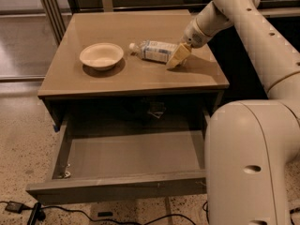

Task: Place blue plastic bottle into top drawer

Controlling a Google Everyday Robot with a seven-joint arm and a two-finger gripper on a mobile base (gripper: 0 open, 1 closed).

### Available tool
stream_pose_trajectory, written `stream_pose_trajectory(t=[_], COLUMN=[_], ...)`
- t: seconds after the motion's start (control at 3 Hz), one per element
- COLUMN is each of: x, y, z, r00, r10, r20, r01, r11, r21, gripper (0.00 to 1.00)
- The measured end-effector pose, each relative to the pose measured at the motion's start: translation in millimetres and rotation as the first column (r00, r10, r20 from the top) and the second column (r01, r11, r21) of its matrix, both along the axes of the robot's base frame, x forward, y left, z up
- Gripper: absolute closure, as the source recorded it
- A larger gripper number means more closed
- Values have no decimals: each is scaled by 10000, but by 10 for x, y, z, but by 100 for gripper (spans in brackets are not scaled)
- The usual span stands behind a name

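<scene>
The blue plastic bottle (pixel 153 50) lies on its side on the tan table top (pixel 140 76), white cap pointing left towards the bowl. My gripper (pixel 176 58) is low on the table at the bottle's right end, touching or nearly touching its base. The arm reaches in from the upper right. The top drawer (pixel 126 156) is pulled out below the table top, with its grey floor bare and its flat front panel nearest the camera.
A cream round bowl (pixel 101 56) stands on the table left of the bottle. My white base (pixel 253 168) fills the lower right beside the drawer. Cables (pixel 28 210) lie on the speckled floor at the lower left.
</scene>
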State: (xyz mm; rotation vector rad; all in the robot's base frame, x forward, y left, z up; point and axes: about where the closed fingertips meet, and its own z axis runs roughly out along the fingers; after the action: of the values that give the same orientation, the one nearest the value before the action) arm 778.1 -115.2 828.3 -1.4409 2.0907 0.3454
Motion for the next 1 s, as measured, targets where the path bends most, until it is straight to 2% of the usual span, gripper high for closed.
stream_pose_trajectory(t=[1.0], x=[0], y=[0], z=[-1], r00=[10000], r10=[1], r20=[-1], r01=[-1], r11=[10000], r21=[0], gripper=[96])
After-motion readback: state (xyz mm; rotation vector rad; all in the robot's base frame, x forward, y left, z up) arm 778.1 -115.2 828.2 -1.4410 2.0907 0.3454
